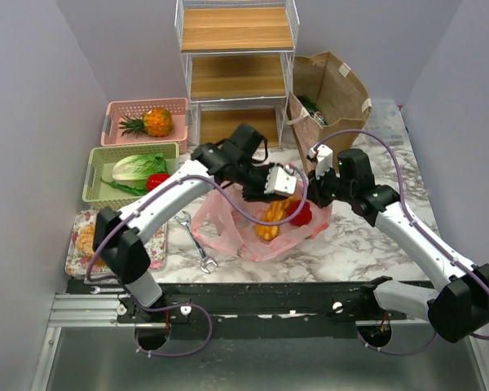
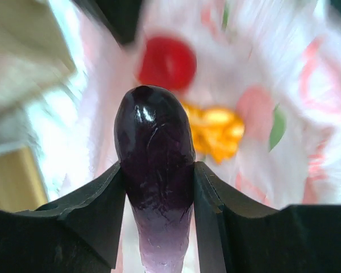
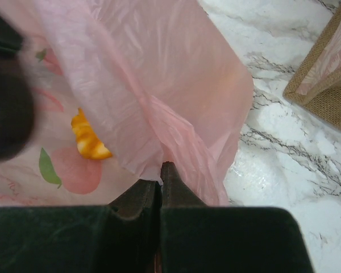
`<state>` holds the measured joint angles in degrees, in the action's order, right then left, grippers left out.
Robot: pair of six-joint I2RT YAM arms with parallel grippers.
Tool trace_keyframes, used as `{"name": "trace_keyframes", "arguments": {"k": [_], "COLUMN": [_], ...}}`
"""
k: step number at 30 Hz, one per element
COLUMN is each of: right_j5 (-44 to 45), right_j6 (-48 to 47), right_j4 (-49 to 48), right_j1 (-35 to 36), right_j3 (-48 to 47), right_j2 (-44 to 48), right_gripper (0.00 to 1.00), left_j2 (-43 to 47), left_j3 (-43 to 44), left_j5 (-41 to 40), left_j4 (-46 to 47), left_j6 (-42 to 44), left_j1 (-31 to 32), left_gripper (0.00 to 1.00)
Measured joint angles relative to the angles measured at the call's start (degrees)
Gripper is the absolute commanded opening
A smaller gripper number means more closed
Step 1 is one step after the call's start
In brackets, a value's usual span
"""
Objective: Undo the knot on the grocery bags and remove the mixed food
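The likeliest slip is the glossy dark-purple eggplant (image 2: 153, 136) sliding out of the left gripper (image 2: 158, 170), whose two black fingers clamp its sides over the mouth of the thin translucent pink plastic bag (image 1: 228, 232). The skin is smooth and rounded, so a quick lift or tilt could squeeze it free and drop it back among the food. The right gripper (image 3: 161, 170) is pinched fully together on a fold of the bag's film at its right edge. That film is flimsy, so a hard pull could tear it or let it slide free, and the bag might then drag along the white marble table (image 1: 375, 252) or rise with the eggplant. No knot can be made out; the bag's mouth looks spread open. Inside it lie orange pieces (image 1: 269, 221) and a red round vegetable (image 1: 301, 213). The green plastic basket (image 1: 94, 175) at the left holds a pale-green leafy lettuce (image 1: 134, 169) and a small red item (image 1: 156, 181). The pink plastic basket (image 1: 114, 110) behind it holds a pineapple (image 1: 156, 122). The stiff brown paper bag (image 1: 342, 90) stands at the back right with something green (image 1: 314, 110) showing in its mouth.
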<state>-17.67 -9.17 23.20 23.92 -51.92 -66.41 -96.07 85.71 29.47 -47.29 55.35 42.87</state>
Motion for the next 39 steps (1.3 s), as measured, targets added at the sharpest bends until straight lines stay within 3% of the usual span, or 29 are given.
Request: {"name": "trace_keyframes", "arguments": {"k": [4, 9, 15, 17, 21, 30, 33, 39], "right_j5": [0.00, 0.00, 0.00, 0.00, 0.02, 0.04, 0.02, 0.04], "right_j6": [0.26, 0.55, 0.63, 0.63, 0.61, 0.61, 0.61, 0.63], "right_j4": [-0.02, -0.02, -0.04, -0.04, -0.04, -0.44, -0.44, -0.48], "right_j1": [0.00, 0.00, 0.00, 0.00, 0.00, 0.00, 0.00, 0.00], "right_j3": [0.00, 0.00, 0.00, 0.00, 0.00, 0.00, 0.00, 0.00], "right_j2": [-0.02, -0.33, -1.16, -1.36, -1.42, -1.46, -1.92, -2.82], "right_gripper": [0.01, 0.01, 0.01, 0.00, 0.01, 0.01, 0.01, 0.01], "left_j2": [5.27, 8.15, 9.73, 9.70, 9.29, 0.79, -5.51, -11.45], "left_j3": [10.84, 18.62, 16.98, 17.09, 19.06, 15.19, 15.91, 15.93], "left_j5": [12.22, 24.76, 32.83, 32.50, 27.76, 4.15, -1.99, -9.66], "left_j4": [-1.86, 1.99, 17.03, 18.12, 14.12, 9.14, 8.11, 6.73], "left_j6": [-6.62, -22.10, -48.35, -50.34, -46.71, -40.13, -38.23, -34.27], "left_j1": [0.00, -1.40, -12.22, -17.57, -28.37, -60.39, -65.85, -67.76], "left_gripper": [0.16, 0.16, 0.15, 0.13, 0.10, 0.10, 0.11, 0.17]}}
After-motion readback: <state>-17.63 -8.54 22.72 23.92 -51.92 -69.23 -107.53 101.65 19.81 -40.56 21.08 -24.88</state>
